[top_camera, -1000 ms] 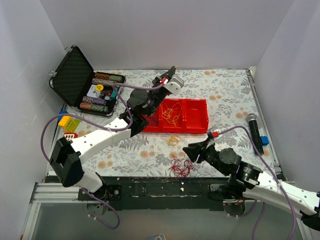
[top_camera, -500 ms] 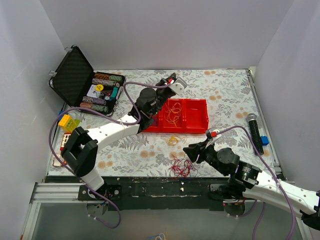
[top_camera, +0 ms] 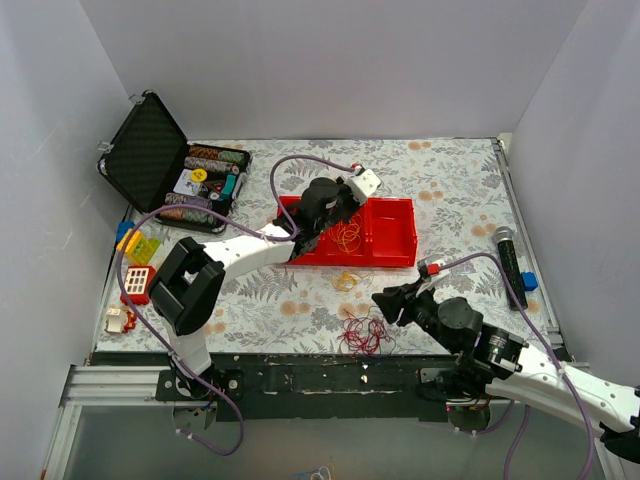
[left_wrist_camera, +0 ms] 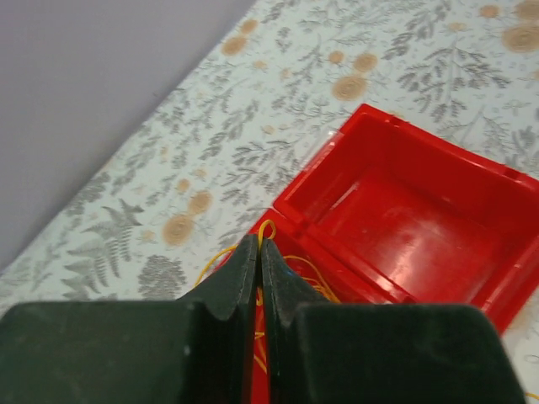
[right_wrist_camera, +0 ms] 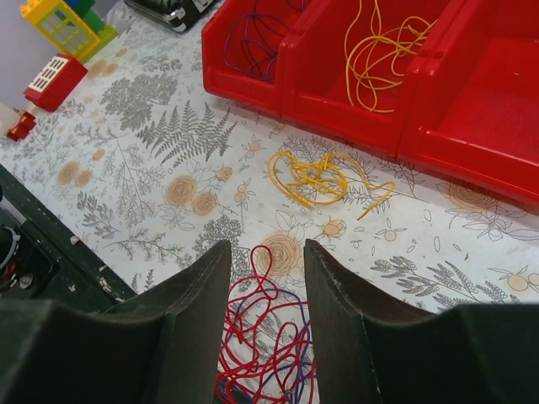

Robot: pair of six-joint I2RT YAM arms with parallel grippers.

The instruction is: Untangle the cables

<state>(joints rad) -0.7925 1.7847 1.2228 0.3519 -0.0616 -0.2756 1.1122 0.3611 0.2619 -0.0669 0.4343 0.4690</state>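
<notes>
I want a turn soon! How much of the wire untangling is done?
Done: some yellow strands and purple strands already lie in the red tray. In hand: the left gripper pinches one yellow wire over the tray. Left: a loose yellow bunch on the table, and the red-and-purple tangle below the open right gripper.

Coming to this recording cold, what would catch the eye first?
The bright red bin at mid-table stands out, with the left gripper over it, shut on a yellow wire. Near the front edge, a red and purple wire tangle lies under the open right gripper. An open chip case sits at the far left corner.
</notes>
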